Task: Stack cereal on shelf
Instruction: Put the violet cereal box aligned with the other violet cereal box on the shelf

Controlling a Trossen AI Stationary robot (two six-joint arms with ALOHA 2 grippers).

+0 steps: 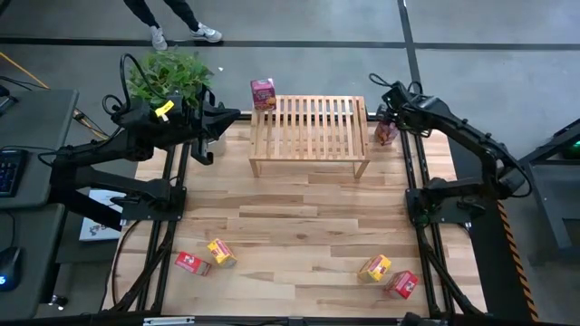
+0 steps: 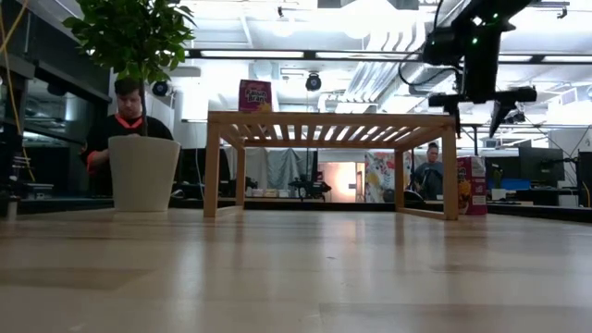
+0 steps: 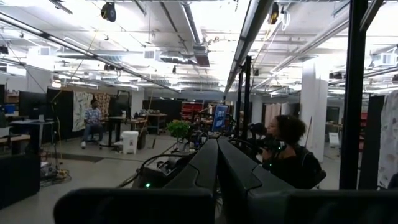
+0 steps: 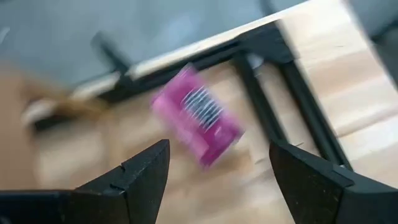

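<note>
A pink cereal box [image 4: 197, 115] stands on the counter [image 1: 299, 226] just beside the shelf [image 1: 309, 134], right end. The right gripper [image 4: 217, 163] hovers above it, jaws wide, empty. Light, crushable card: pinch its flat faces gently. The left gripper [image 1: 210, 122] waits beyond the shelf's left end; its jaws are shut.

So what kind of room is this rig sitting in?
Most likely an open lab or workshop, not a home: exposed ceiling ducts and strip lights, people seated at workbenches in the distance, and a bare concrete floor around the wooden table. A potted plant stands at the table's far edge.
</note>
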